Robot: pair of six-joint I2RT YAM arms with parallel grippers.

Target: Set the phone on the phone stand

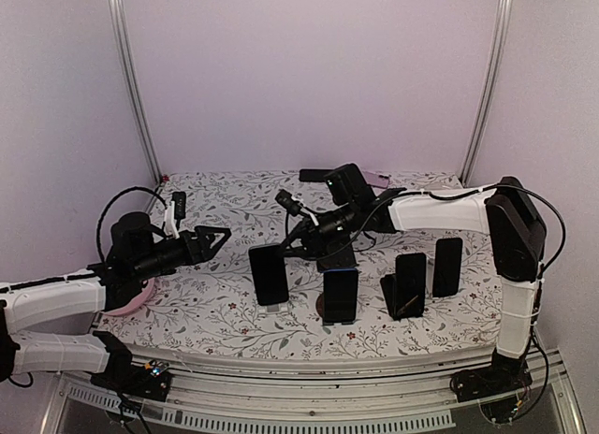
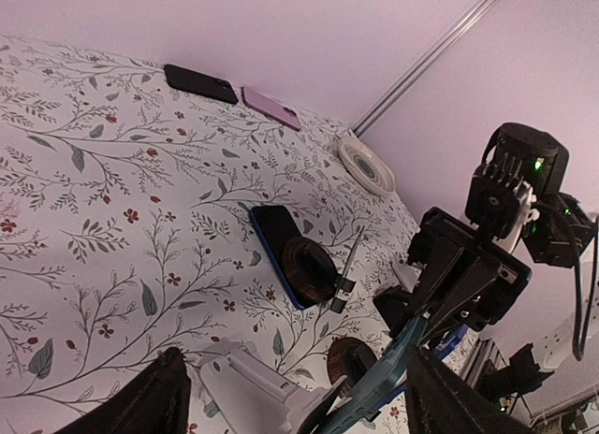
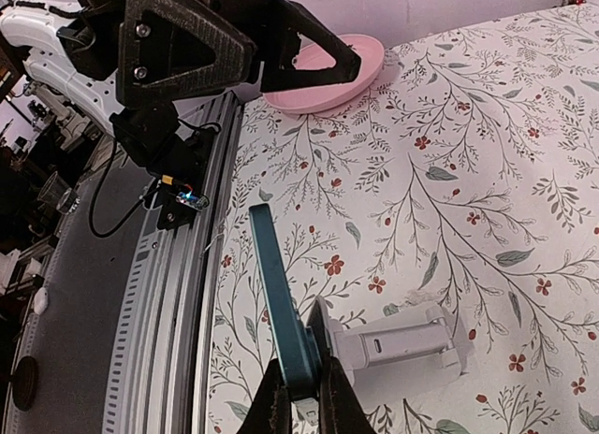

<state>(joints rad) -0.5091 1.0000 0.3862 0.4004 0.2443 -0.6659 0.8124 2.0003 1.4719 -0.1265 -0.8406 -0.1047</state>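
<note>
A dark teal phone [image 3: 279, 294] stands on edge against a white phone stand [image 3: 398, 343]. My right gripper [image 3: 299, 401] is shut on the phone's upper end. In the top view the phone [image 1: 269, 275] stands upright left of centre, and the right gripper [image 1: 298, 239] reaches it from behind. My left gripper [image 1: 217, 236] is open and empty, to the left of the phone and apart from it. In the left wrist view, its fingers [image 2: 161, 404] frame the stand [image 2: 257, 383] and the phone [image 2: 398, 373].
Three more dark phones stand on stands [image 1: 341, 294] [image 1: 409, 282] [image 1: 447, 266] along the front. A phone with a round brown stand on it [image 2: 292, 256] lies flat. A black phone [image 2: 201, 83] and a pink phone [image 2: 271, 107] lie at the back. A pink plate [image 3: 329, 67] is at the left.
</note>
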